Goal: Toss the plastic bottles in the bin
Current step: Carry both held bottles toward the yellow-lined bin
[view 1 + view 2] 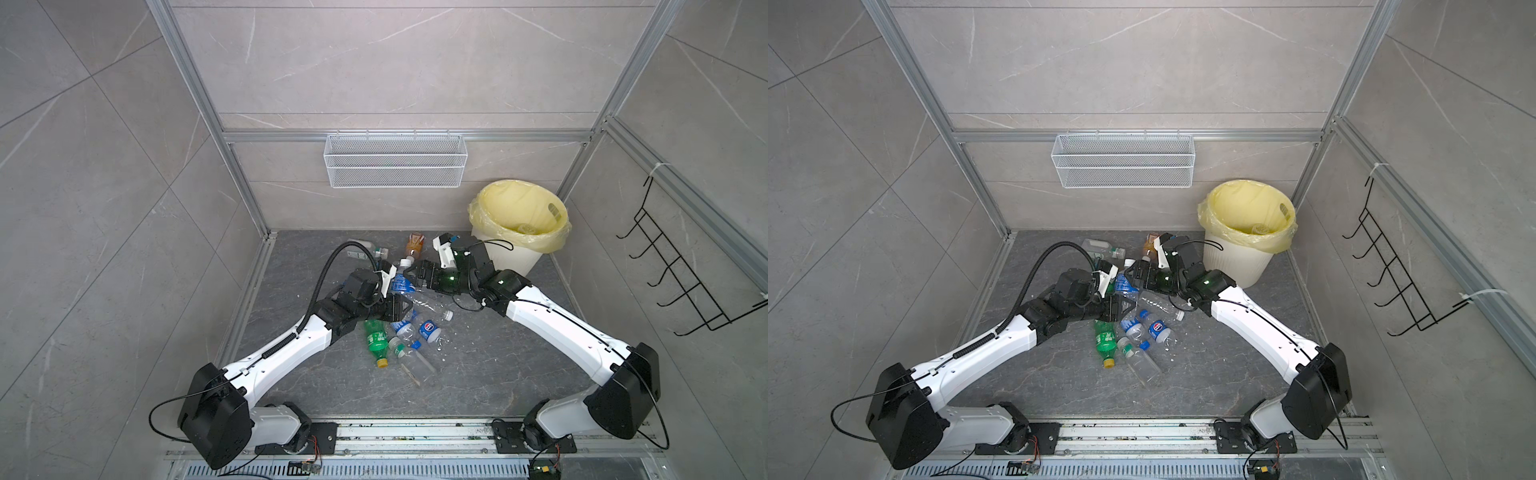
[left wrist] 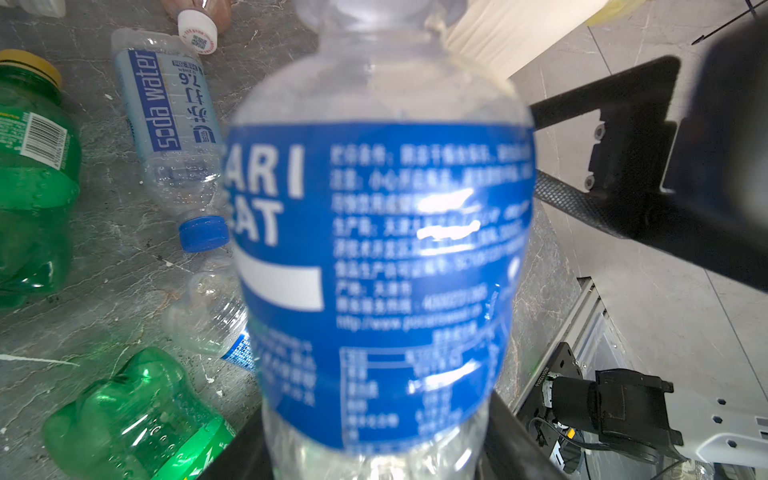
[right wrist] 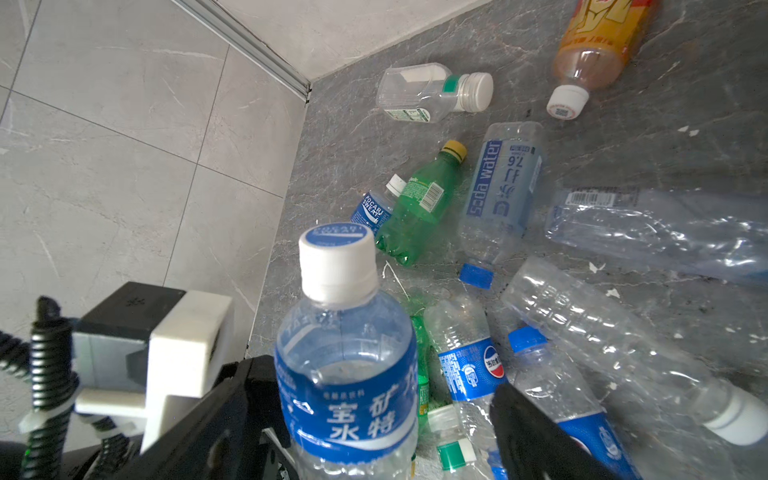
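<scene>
**Handover under way: bottle passing from my left to my right**

My left gripper is pinching a blue-labelled bottle by its lower body. It sits at the centre of both top views, its white cap pointing toward the top of the frame. My right gripper has its fingers spread either side of the bottle's shoulder. In the right wrist view one finger stands clear of the plastic, so there is no grip there yet.

I judge this a handover. Next, my right fingers must close firmly before the left lets go. Then they carry the bottle to the bin, right of centre. The other bottles lie on the floor just below centre.
</scene>
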### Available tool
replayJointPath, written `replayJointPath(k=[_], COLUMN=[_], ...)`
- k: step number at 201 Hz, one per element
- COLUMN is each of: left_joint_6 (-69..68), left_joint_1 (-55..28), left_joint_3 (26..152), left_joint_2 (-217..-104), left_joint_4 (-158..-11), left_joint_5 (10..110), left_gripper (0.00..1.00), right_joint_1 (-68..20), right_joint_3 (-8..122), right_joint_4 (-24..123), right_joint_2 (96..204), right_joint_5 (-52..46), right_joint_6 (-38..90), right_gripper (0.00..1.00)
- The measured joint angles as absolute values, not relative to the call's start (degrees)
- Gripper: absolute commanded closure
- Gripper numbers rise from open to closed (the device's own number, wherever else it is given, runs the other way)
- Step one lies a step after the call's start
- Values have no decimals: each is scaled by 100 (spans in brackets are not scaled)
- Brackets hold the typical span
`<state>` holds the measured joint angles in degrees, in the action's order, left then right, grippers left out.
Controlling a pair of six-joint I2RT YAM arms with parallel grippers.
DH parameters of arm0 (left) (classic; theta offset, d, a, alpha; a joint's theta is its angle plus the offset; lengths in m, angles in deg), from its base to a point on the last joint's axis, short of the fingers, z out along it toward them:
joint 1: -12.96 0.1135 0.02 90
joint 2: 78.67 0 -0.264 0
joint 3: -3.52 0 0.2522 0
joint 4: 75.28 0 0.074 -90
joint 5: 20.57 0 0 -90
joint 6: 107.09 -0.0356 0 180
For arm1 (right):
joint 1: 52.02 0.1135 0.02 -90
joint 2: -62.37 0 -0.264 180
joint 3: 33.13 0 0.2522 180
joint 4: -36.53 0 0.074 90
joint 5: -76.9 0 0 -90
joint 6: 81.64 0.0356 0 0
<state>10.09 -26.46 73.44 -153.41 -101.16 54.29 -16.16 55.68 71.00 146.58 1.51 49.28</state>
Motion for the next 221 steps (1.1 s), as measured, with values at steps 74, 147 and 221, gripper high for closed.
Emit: replayJointPath(k=[74, 147, 221], left_joint_6=[998, 998, 1000], left_joint_1=[-2698, -2801, -2818], left_joint_3=[7366, 7432, 7447], left_joint_2=[-15376, -15494, -15507], left_joint_4=[-10051, -10020, -10077], left_joint_5=[5425, 5403, 5412], left_gripper=[47, 46, 39], right_joint_1=[-1616, -1616, -1616], right_joint_3=[5222, 5100, 5058], right_joint_4=[6775, 6414, 6362], right_joint_2=[14664, 14843, 14852], right_joint_5=[470, 735, 770], right_joint_6=[5193, 5359, 5361], right_gripper=[15, 23, 46])
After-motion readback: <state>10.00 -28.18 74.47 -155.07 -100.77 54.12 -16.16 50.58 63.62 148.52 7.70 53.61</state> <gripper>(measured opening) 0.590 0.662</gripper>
